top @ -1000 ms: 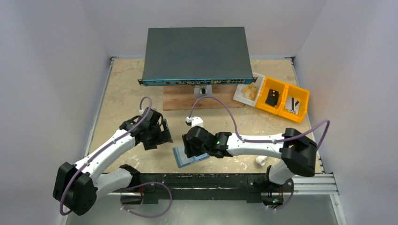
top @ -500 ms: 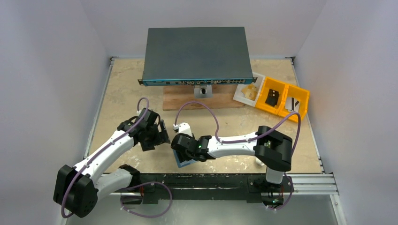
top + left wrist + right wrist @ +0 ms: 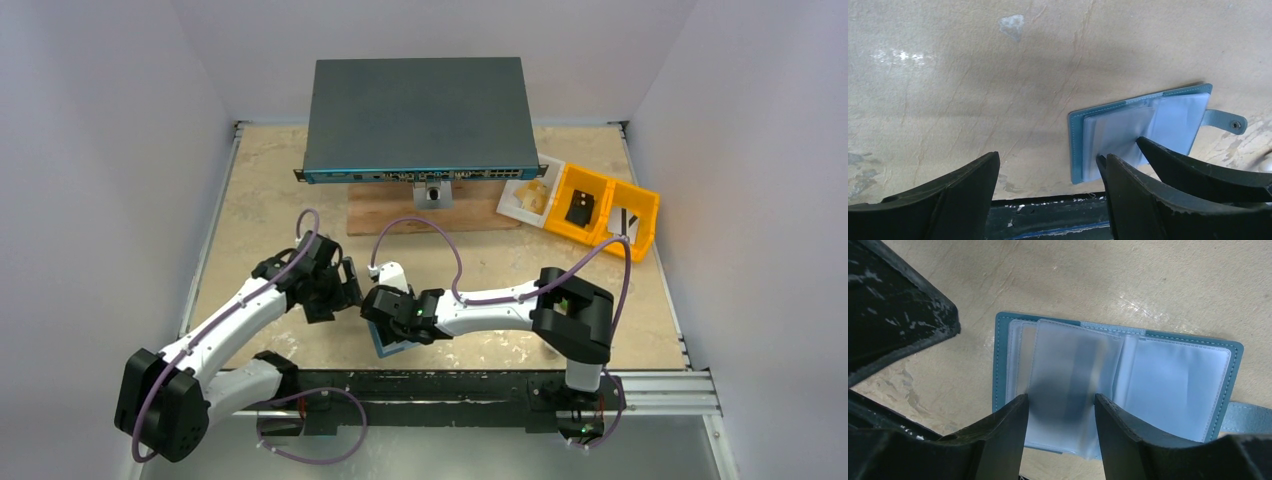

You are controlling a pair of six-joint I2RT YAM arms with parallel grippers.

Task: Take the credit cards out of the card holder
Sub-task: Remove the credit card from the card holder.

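1. Closest to the bases, the card holder lies opened flat on the table, just inside its near edge. It has not shifted over the last second, and its frosted inner sleeves face up.
2. The right gripper has slid leftward across the holder during that second while its elbow swung in from the right. In the last half second it hardly moved, so I judge that it has settled.
3. In the right wrist view its fingers stand apart and hold nothing, either side of the uppermost sleeve. A dark blur shows through that leaf (probably one of the credit cards, though I cannot tell for sure).
4. No card is out yet. This looks like lining up for the first pull, which will need the fingers to catch a card edge and not the sleeve.
5. The left gripper hovers just left of the holder, about where it was, with its fingers spread and empty. It seems placed to pin the cover.
6. Further back, the dark grey box and yellow bins are unchanged.
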